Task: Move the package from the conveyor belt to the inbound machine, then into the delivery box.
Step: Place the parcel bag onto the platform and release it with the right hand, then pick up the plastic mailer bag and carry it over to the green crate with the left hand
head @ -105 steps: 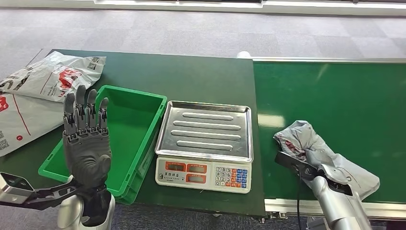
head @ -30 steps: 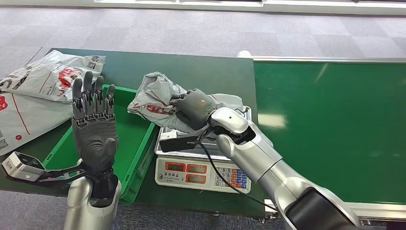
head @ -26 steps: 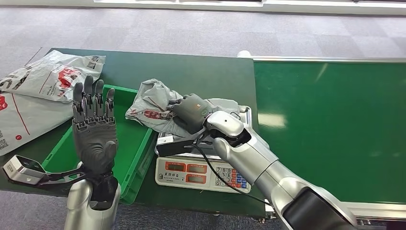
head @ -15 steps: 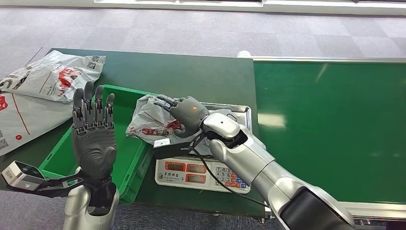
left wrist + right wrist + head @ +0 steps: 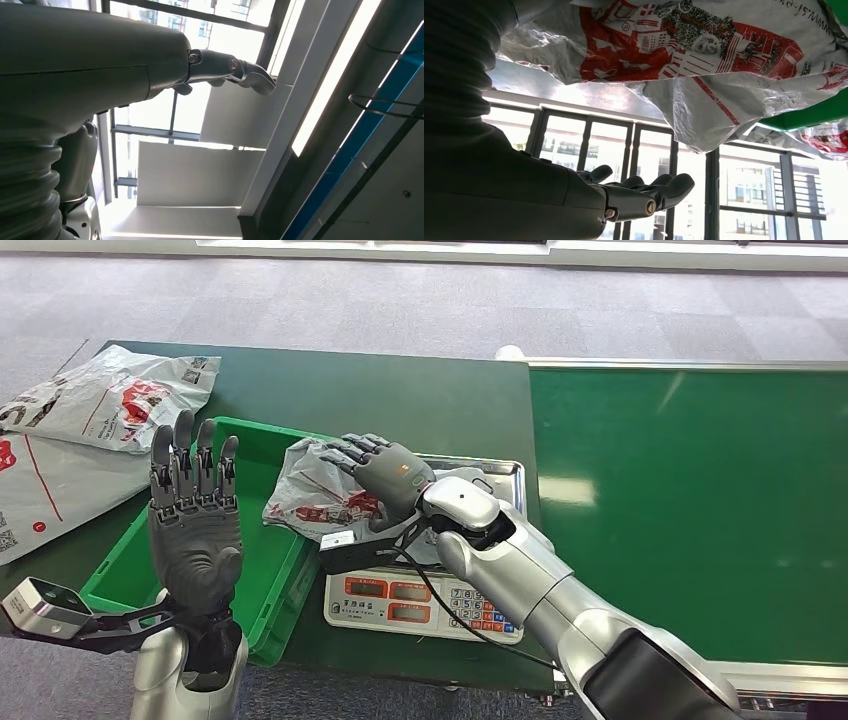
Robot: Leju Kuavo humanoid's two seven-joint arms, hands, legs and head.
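**Inspector:** Package [image 5: 325, 490] lies draped over the near-left corner of the scale [image 5: 430, 540], part on the steel pan and part overhanging the rim of the green box [image 5: 255, 585] beside the scale. State of the hands?

**Assessor:** Right robot hand [image 5: 385, 472] hovers just above the package with fingers spread flat; in the right wrist view the bag hangs free of the palm, so I judge it is not gripped. Left robot hand [image 5: 193, 520] is raised upright on the box side of the scale, fingers straight and apart, holding nothing.

**Inspector:** Handling character?

**Assessor:** Grey poly mailer, crumpled and sagging: judged light, soft and slick, contents not visible. It will fold under any push. Best hold is a gathered fold of film near the middle, over the scale edge, not a flat corner.

**Inspector:** Risk?

**Assessor:** Sliding off the pan unweighed.
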